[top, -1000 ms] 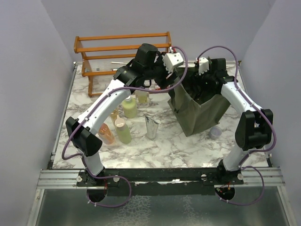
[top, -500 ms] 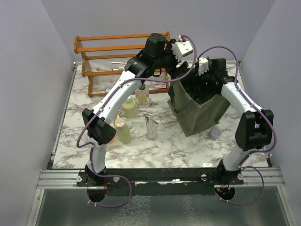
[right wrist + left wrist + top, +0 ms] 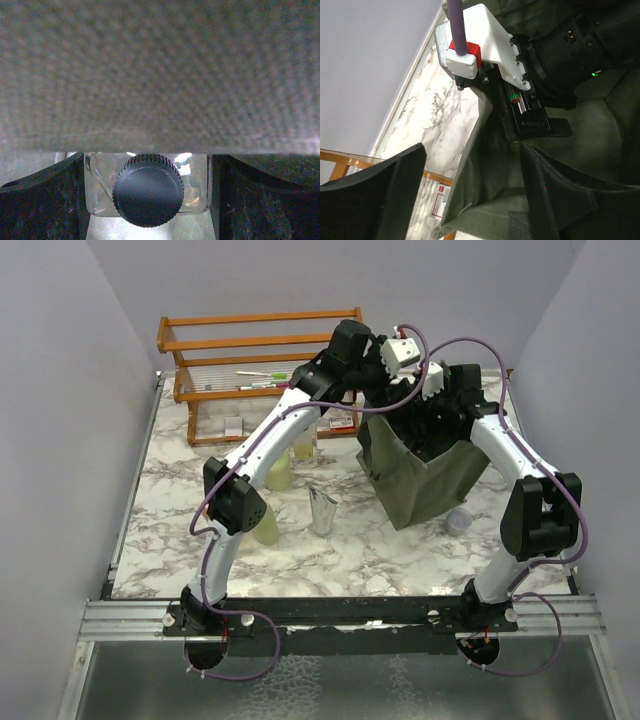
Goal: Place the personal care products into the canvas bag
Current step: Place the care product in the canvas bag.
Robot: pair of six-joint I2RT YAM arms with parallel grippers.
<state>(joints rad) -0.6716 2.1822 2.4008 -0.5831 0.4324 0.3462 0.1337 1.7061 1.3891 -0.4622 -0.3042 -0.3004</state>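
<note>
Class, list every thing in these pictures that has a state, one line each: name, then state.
Bag: upright, mouth open.
Left claw: open, empty, above the mouth of the Bag.
Right claw: inside the Bag, closed on the Clear bottle.
Clear bottle: black cap on, gripped on both sides.
Silver tube: standing upright, outside the Bag.
Green bottle: standing, outside the Bag, partly hidden by the left arm.

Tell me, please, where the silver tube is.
In the top view, the silver tube stands left of the canvas bag and right of a pale green bottle.
</note>
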